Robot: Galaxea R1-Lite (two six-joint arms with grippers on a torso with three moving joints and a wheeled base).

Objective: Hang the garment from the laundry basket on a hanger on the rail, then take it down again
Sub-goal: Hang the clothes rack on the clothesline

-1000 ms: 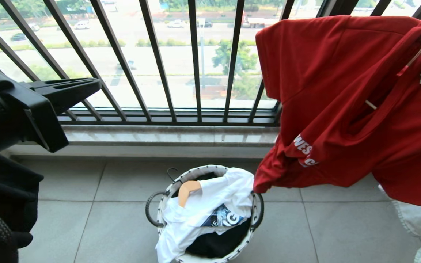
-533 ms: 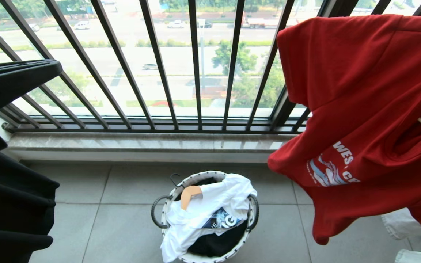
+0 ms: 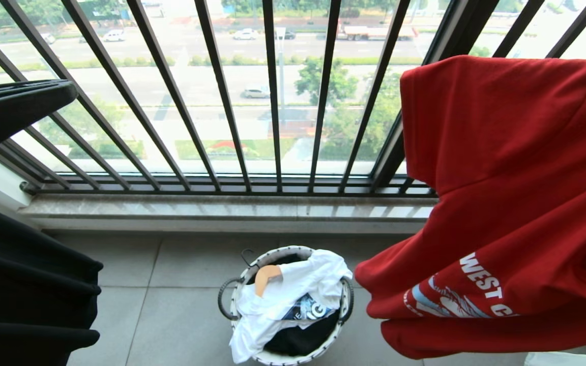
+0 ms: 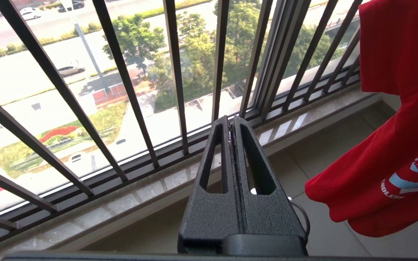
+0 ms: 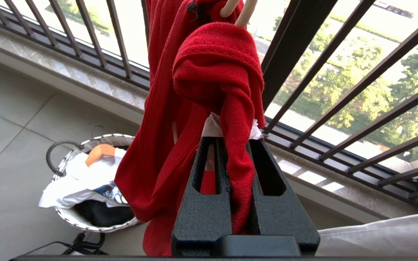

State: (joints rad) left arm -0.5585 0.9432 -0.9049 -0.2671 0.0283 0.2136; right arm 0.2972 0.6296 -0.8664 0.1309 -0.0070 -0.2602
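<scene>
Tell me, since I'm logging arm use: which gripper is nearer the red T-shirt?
Right. The right gripper is shut on the red T-shirt; the left gripper is shut, holding nothing, well off to its side.

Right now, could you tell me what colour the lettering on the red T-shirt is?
White, reading "WEST", on the red T-shirt; it shows best in the head view.

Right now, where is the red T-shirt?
The red T-shirt hangs in the air on the right of the head view, pinched in the right gripper, above and right of the laundry basket.

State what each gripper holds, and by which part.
Right gripper pinches the red T-shirt by bunched fabric near its collar. Left gripper holds nothing.
</scene>
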